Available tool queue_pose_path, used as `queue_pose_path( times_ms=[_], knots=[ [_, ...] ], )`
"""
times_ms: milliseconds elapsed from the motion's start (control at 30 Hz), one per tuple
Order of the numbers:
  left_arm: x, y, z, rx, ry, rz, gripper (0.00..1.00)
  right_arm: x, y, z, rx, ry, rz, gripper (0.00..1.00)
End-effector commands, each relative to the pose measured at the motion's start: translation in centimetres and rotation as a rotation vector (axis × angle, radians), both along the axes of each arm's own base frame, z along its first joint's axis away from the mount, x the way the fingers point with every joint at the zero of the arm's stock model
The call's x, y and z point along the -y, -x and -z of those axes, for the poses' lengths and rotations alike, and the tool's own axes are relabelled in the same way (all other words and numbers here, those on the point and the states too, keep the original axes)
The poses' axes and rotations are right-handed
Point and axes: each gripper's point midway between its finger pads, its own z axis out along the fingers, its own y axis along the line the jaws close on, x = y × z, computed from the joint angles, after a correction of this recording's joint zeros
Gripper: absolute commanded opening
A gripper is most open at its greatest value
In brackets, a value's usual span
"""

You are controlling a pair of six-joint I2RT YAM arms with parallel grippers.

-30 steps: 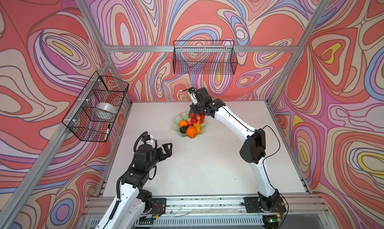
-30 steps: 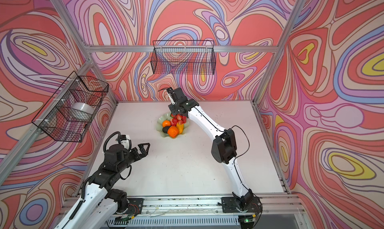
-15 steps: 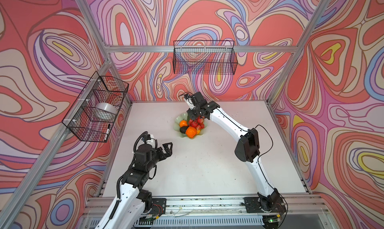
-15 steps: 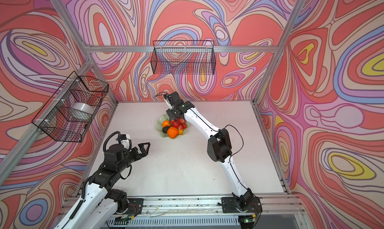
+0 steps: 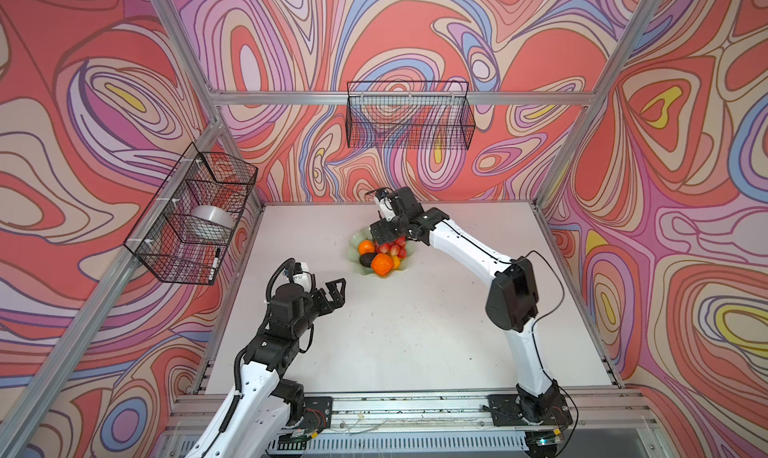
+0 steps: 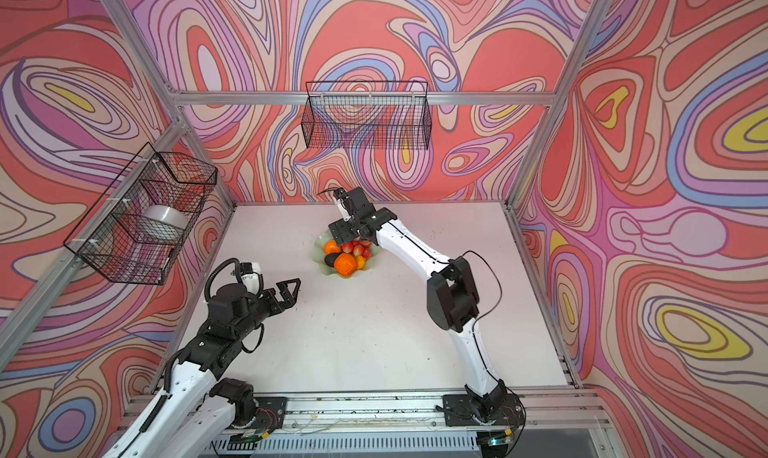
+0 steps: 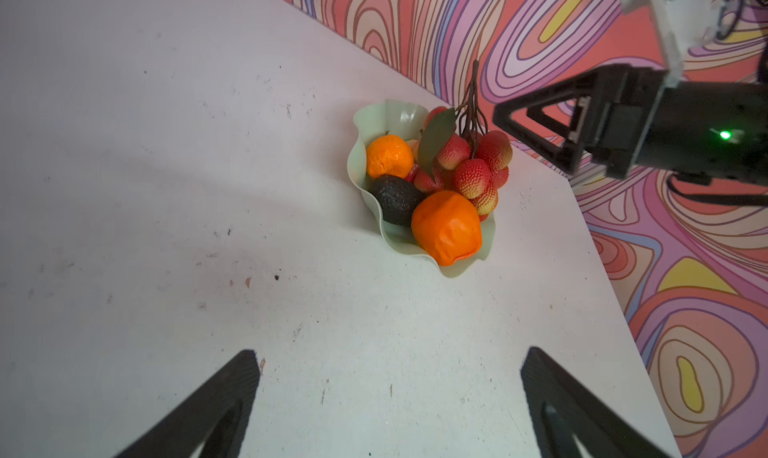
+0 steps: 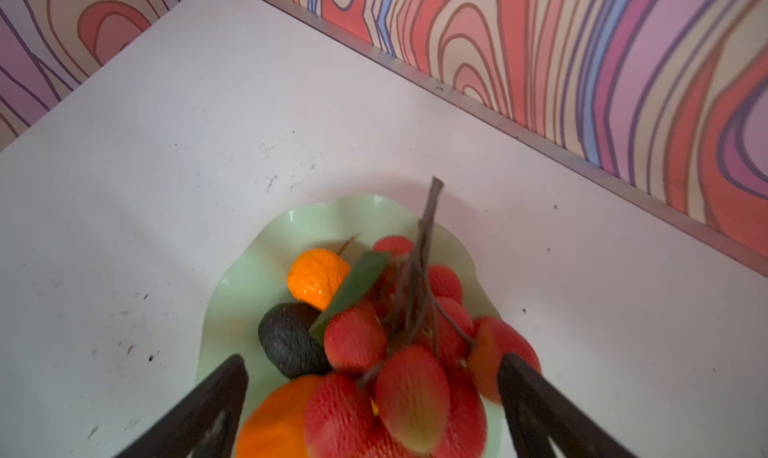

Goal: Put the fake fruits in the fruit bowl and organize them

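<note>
Right pincer (image 8: 371, 359) wide, gripping nothing; red bumpy plastic fruit bunch (image 8: 411, 393) beneath, in pale-green wavy bowl (image 8: 249, 277); stem hidden in both top views. Left pincer (image 7: 392, 353) wide, empty.

Wire basket (image 5: 409, 115) on back wall (image 5: 291, 40); side basket (image 5: 166, 248) holds white round object (image 5: 212, 220).

The right arm (image 5: 465, 248) reached far out, and the right gripper (image 8: 374, 359) pointed down, fingers wide apart. The left arm (image 5: 286, 335) was bent close in, the left gripper (image 7: 391, 354) spread wide too.
</note>
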Motion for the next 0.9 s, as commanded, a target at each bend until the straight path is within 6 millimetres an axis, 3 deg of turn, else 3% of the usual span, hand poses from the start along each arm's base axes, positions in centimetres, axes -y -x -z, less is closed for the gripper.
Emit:
queue_pose_path(
  times_ms=[0,67,133,167,200,267,367,533,633,733,800,867],
  knots=[
    [-1.7,-2.1,-4.5,0.152,-0.108,-0.073,1.00,5.9,-0.1,-9.6,0.248,-0.229,0.157,0.98],
    [-3.1,-3.2,-4.8,0.187,-0.205,-0.137,1.00,10.8,1.4,-10.9,0.333,-0.276,0.254,0.98],
    [-4.9,-4.4,-4.4,0.207,-0.322,-0.220,1.00,16.4,2.7,-9.5,0.366,-0.289,0.384,0.98],
    [-6.0,-5.1,-4.3,0.214,-0.386,-0.276,1.00,19.4,3.2,-8.2,0.362,-0.285,0.460,0.98],
    [-7.0,-5.3,-2.7,0.198,-0.459,-0.315,1.00,22.4,3.9,-6.8,0.369,-0.263,0.538,0.98],
    [-7.8,-6.3,-1.5,0.216,-0.601,-0.331,1.00,27.5,5.5,-3.6,0.384,-0.191,0.683,0.98],
    [-8.9,-7.9,0.7,0.162,-0.727,-0.335,1.00,33.3,7.7,1.1,0.383,-0.121,0.823,0.98],
    [-8.4,-9.7,6.5,0.127,-0.701,-0.229,1.00,36.0,8.1,6.1,0.413,-0.051,0.878,0.98],
    [-8.6,-10.2,7.2,0.082,-0.698,-0.205,1.00,36.9,7.5,8.6,0.416,-0.038,0.890,0.99],
    [-9.4,-10.4,7.6,0.129,-0.689,-0.228,1.00,37.0,6.5,8.4,0.479,-0.028,0.837,0.98],
    [-10.7,-10.5,9.1,0.144,-0.629,-0.274,1.00,37.9,6.4,10.0,0.453,-0.087,0.834,0.98],
    [-10.7,-10.8,8.8,0.134,-0.613,-0.259,1.00,37.8,6.6,10.6,0.484,-0.119,0.802,0.98]
  ],
)
